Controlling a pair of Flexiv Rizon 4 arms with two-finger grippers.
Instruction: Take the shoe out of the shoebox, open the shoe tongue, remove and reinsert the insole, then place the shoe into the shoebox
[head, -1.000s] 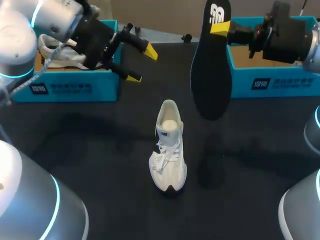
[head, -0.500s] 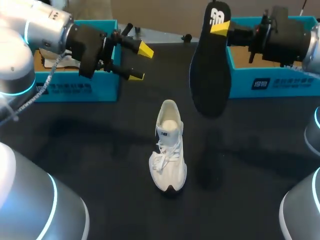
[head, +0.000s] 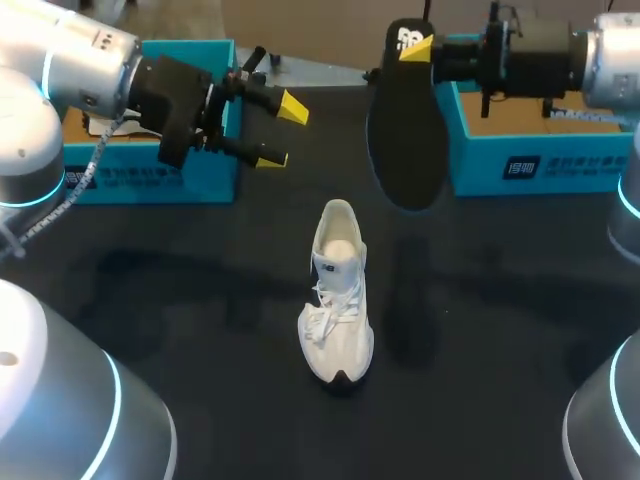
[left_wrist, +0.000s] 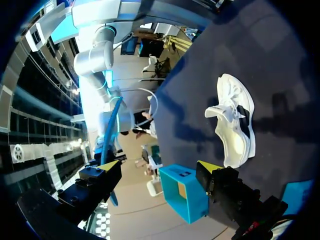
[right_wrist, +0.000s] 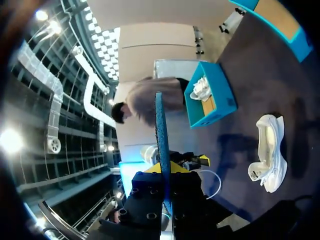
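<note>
The black table (head: 200, 300) carries a white sneaker (head: 337, 300) near its middle, standing on its sole with the toe towards the robot and the heel towards the far edge. Its laces are slack and its mouth is open.

The left arm (head: 70, 70) comes in beyond the sneaker and to its left, and the right arm (head: 600, 60) beyond it and to its right, both raised above the table.

Two teal shoeboxes sit past the sneaker's heel, well apart from it. The left shoebox (head: 150, 180) is off to its left with a second white shoe (right_wrist: 201, 89) inside. The right shoebox (head: 540, 165) is off to its right, its cardboard floor showing.

A black insole (head: 405, 150) hangs in the air beyond the sneaker's heel and a little to its right, long end pointing down, not touching the shoe.

The right gripper (head: 418, 50) is clamped on the insole's upper end, one yellow-tipped finger on each face.

The left gripper (head: 282, 133) hovers beyond and left of the sneaker, fingers spread wide with nothing between them.
</note>
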